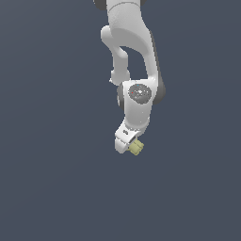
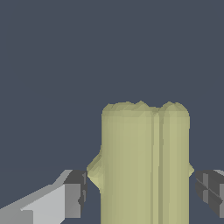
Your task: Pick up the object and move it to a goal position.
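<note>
We see the object (image 2: 144,166), a pale yellow-green oblong block with vertical ridges and a lumpy top edge, sitting between the fingers (image 2: 74,197) in the wrist view. Small gaps show on both sides, so we cannot tell whether they grip it. Exterior view: block (image 1: 136,148) at the gripper (image 1: 126,142) tip.

Count: 1 robot arm (image 1: 134,56), white, coming down from the top centre of the exterior view. 1 gripper (image 1: 128,141) on it, just below frame centre. 2 fingers in the wrist view: one (image 2: 72,194) at lower left, one (image 2: 212,192) at lower right edge. 1 block (image 2: 146,164), pale yellow-green, lower centre. Nothing else countable against the flat grey background.
</note>
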Motion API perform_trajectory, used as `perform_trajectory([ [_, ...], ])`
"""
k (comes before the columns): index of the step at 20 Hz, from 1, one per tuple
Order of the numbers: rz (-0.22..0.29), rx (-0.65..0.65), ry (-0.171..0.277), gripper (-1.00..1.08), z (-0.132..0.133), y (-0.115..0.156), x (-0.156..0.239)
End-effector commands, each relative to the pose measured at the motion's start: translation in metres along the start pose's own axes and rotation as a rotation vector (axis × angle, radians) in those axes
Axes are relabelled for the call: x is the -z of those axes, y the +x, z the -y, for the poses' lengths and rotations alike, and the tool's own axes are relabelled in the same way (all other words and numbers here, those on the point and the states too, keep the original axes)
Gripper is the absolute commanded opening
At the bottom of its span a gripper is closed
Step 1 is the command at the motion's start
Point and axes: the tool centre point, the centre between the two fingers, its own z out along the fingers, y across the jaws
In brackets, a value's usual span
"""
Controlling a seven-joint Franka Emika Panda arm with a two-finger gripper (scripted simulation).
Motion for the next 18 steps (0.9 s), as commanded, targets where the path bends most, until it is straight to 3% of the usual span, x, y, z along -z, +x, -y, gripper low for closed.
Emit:
perform_trajectory([
  [1, 0.000, -0.001, 0.000, -1.00, -0.004, -0.016, 0.016],
  [10, 0.001, -0.002, 0.002, -1.00, -0.017, -0.063, 0.064],
  [18, 0.001, -0.002, 0.003, -1.00, -0.022, -0.077, 0.080],
])
